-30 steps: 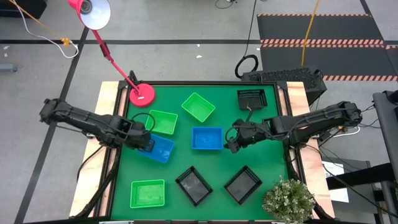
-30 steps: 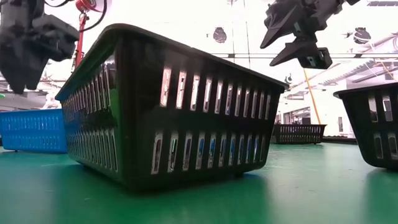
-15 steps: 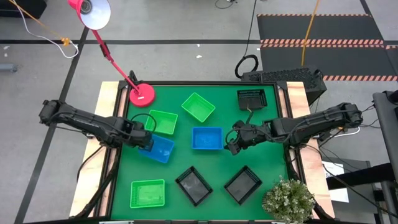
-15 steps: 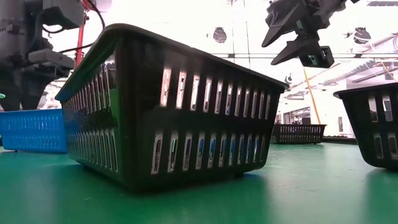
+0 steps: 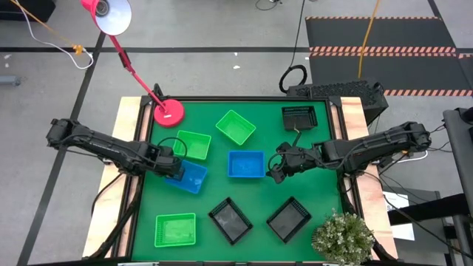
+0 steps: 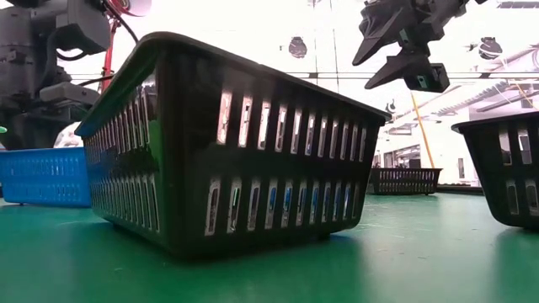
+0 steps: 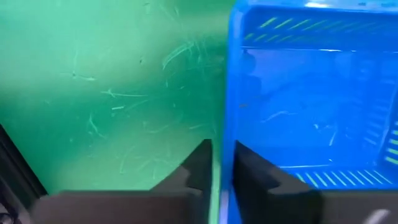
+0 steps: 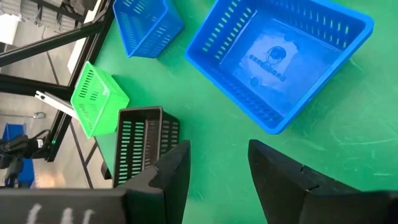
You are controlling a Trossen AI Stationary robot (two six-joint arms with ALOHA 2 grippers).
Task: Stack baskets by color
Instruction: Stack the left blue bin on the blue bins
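We see the left end effector (image 7: 222, 163) clenched on the rim of a blue basket (image 5: 190, 176) at the left side of the green table (image 5: 259, 222), one finger inside the wall and one outside. The right end effector (image 8: 219, 163) hangs released above the table, just right of a second blue basket (image 5: 245, 164) lying near the middle, with a printed mark on its floor. Three green baskets (image 5: 193, 144) (image 5: 236, 127) (image 5: 175, 229) and three black baskets (image 5: 230, 219) (image 5: 287, 219) (image 5: 298, 117) sit singly, apart, none stacked. Every basket looks bare inside.
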